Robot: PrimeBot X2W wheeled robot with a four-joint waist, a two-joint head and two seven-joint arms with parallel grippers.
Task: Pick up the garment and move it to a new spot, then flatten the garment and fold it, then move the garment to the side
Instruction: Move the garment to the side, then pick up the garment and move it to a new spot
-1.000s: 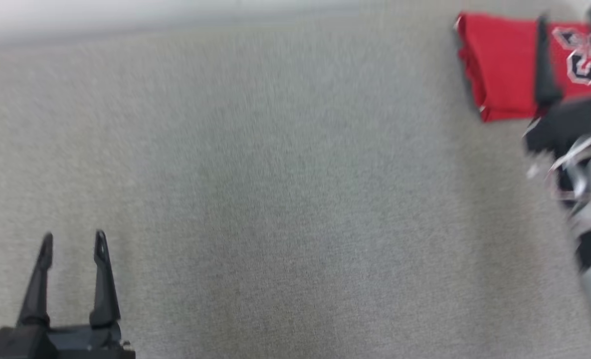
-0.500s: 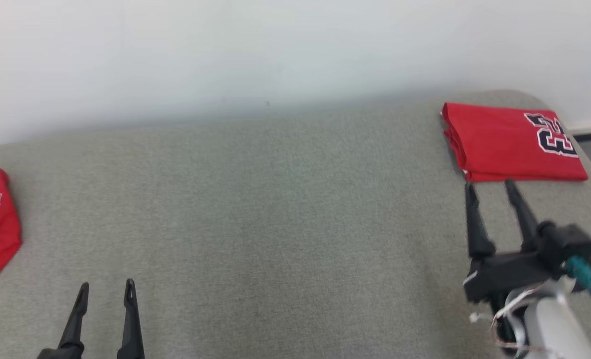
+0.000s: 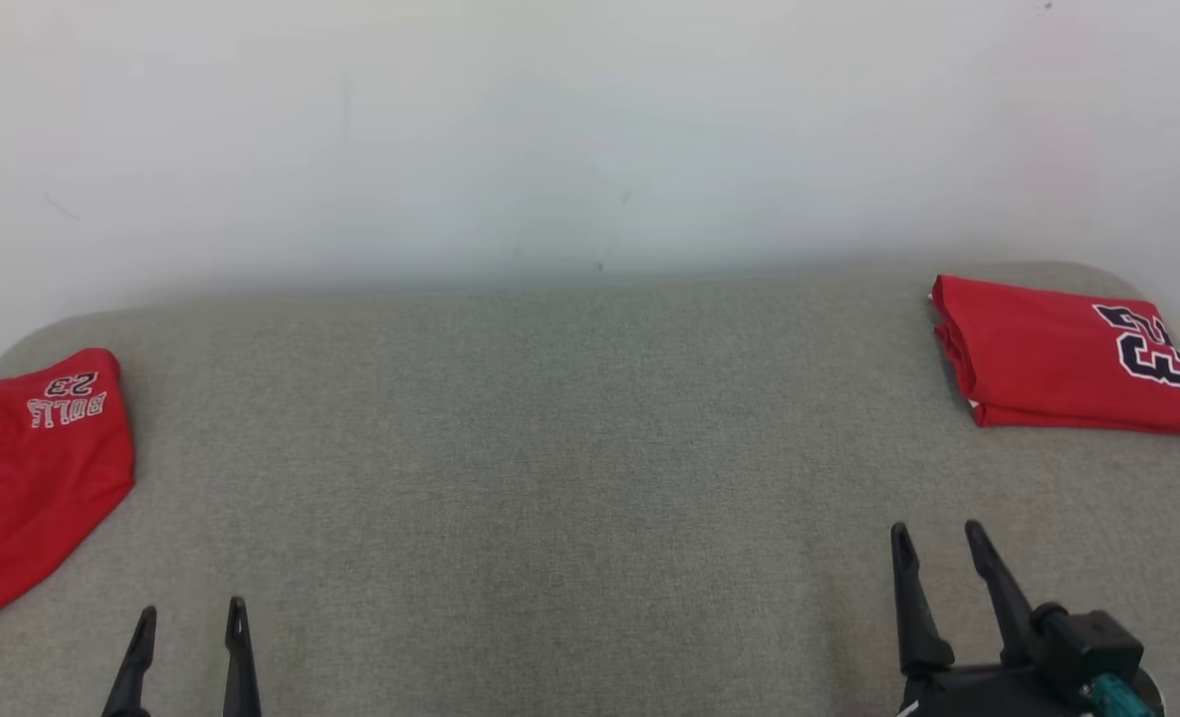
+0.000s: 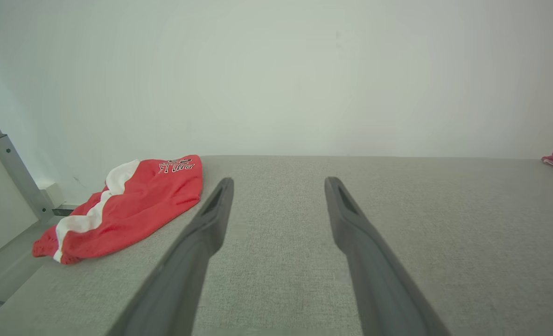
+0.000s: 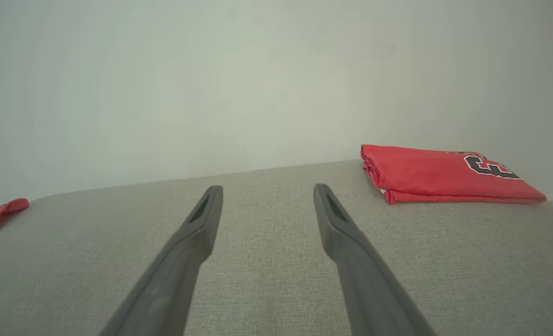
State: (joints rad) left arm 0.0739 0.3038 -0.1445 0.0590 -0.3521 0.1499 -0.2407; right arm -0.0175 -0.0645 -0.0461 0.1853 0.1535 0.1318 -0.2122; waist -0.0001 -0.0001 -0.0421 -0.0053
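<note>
- Head view took in both ends at once: the garment [image 3: 1048,358], folded into a flat red rectangle w/ a black "23" facing up, lay at upper right of frame on the grey fabric surface [image 3: 550,448], close to the white wall [image 3: 550,129].
- Same view: a second jersey [image 3: 42,478], red w/ a white panel, unfolded & rumpled, sat at the far left edge, mid-height.
- L wrist view added what the head view lacked: a grey metal post [image 4: 10,163] at the left edge, and the second jersey's white stripe running down to the surface's edge. The garment there was just a red sliver at far right.
- R wrist view was the reverse: the garment's stacked fold layers showed side-on at right, while the second jersey was only a red tip at far left.
- Left gripper [image 3: 192,609] sat low at bottom left, fingers pointing up the frame, spread wide, nothing btwn them, well apart from both jerseys.
- Right gripper [image 3: 936,531] sat at bottom right, fingers leaning slightly left, likewise wide apart & empty. It was below the garment, not touching, w/ a teal plug [image 3: 1112,692] on its body.
</note>
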